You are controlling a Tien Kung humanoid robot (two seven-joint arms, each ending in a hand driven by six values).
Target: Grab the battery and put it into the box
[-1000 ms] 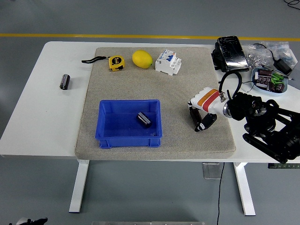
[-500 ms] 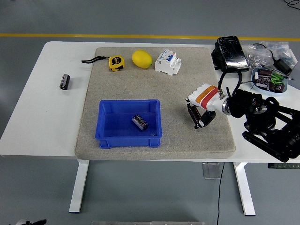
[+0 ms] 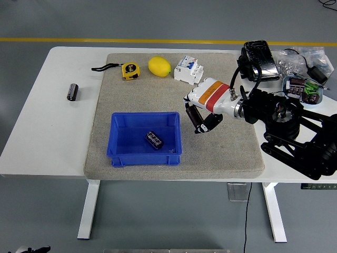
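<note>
A black cylindrical battery lies on its side on the floor of the blue box, right of the middle. A second black battery lies on the bare white table far to the left, off the mat. My right hand, white with an orange band, hovers over the mat just right of the box's far right corner. Its dark fingers hold another black battery. The left arm is almost out of view.
Along the grey mat's far edge sit a yellow tape measure, a lemon and a white circuit breaker. A black device, cables and a small tray of parts crowd the far right corner.
My right hand has moved left and a little farther back, from the mat's right side up to the box. The battery in the box has rolled slightly to the left.
</note>
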